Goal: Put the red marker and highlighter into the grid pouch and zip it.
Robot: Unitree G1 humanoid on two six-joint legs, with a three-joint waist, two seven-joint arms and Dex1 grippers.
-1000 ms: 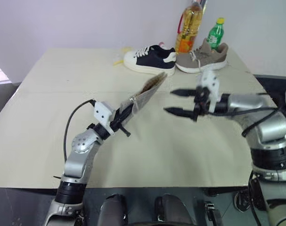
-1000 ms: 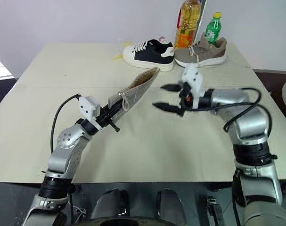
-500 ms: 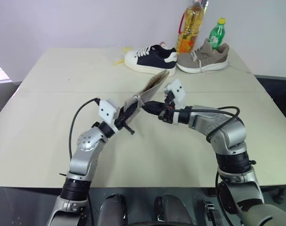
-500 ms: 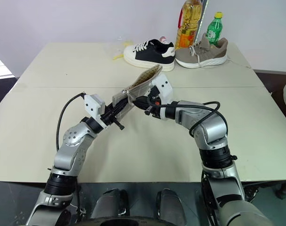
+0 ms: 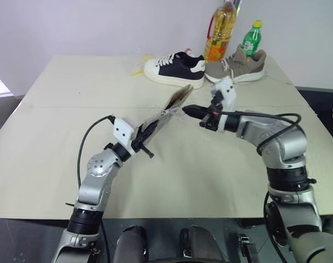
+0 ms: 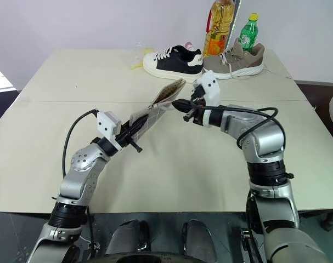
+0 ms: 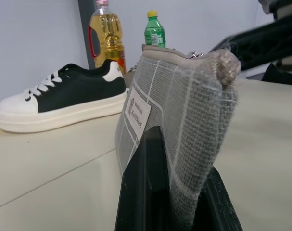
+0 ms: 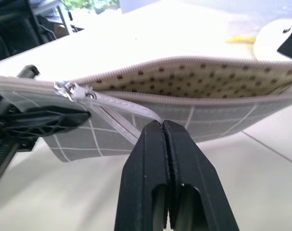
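Two hands meet at the grid pouch, which is raised above the worktop. Left hand pinches the pouch's lower end. Right hand, fingers pressed together, clamps the pale zip pull strap. Pouch mouth gapes, dotted lining visible. Farther back: black-and-white sneaker, grey sneaker, oil bottle, green bottle.

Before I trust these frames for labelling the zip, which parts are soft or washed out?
Right wrist view: zip pull strap on the grid pouch sharp, own fingers sharp, table behind glary. Left wrist view: pouch weave crisp, fingers blurred.
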